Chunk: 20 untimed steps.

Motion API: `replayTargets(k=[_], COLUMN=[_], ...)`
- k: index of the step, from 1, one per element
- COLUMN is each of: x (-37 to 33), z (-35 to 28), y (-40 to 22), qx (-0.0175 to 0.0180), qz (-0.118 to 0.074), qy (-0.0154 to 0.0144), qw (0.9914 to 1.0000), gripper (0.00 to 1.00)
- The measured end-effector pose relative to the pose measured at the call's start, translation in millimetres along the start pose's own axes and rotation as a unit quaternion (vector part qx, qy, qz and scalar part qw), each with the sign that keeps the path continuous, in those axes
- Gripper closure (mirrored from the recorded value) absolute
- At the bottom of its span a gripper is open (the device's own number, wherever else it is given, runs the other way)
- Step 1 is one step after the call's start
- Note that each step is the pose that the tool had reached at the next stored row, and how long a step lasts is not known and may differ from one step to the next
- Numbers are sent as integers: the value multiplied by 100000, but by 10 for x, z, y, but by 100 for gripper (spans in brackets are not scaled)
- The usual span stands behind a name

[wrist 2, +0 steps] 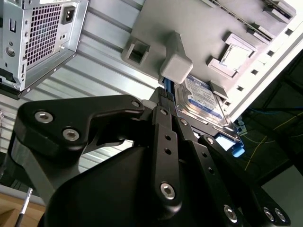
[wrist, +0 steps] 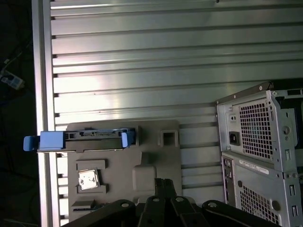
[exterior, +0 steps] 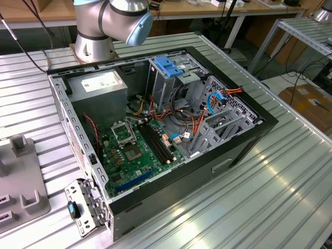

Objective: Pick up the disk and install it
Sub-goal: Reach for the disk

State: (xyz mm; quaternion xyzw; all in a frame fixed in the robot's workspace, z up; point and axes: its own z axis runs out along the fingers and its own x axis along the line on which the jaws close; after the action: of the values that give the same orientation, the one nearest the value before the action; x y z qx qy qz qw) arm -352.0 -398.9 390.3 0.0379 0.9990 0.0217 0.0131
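1 disk (wrist: 85,136) is stood on edge in a slot at the rim of the grey tray (wrist: 142,163), with blue rails along its sides. Its blue-and-white label is shown in the second wrist view. The tray is laid on the slatted surface (wrist: 142,47) beside the open case (exterior: 233,150). The fingers (wrist: 161,189) are clenched on nothing, held over the tray and apart from the disk. A blue bracket (exterior: 168,65) is seated atop the case's drive cage.
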Motion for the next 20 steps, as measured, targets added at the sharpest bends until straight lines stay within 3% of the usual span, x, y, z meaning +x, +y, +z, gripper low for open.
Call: replayTargets(k=[20], x=[70], z=[1], y=[-5], qx=[5], qz=[-1], qy=[2], qw=[100000], gripper=[89])
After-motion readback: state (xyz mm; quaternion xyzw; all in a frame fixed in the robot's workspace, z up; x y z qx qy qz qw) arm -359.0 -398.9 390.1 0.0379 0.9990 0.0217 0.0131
